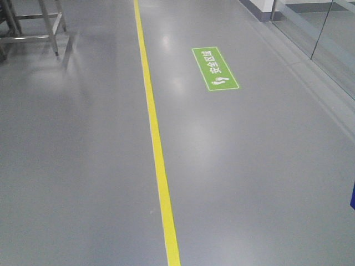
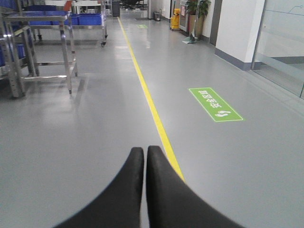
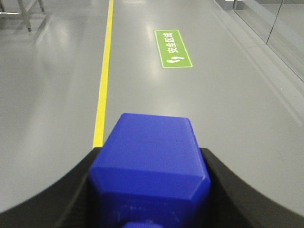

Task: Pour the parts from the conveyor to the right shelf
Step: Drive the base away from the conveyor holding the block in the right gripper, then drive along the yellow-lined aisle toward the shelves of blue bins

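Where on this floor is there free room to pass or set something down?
Free: the grey floor between the yellow line and the steel rack legs, and the strip from the line to the glass wall, bearing a green sign. Crowded: the far left, around that rack and the blue crates behind it. The right gripper holds the blue block.

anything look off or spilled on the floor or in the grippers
Nothing stands out. The blue block sits squarely in the right gripper, the left gripper is shut and empty, and the grey floor around the yellow line shows no spill.
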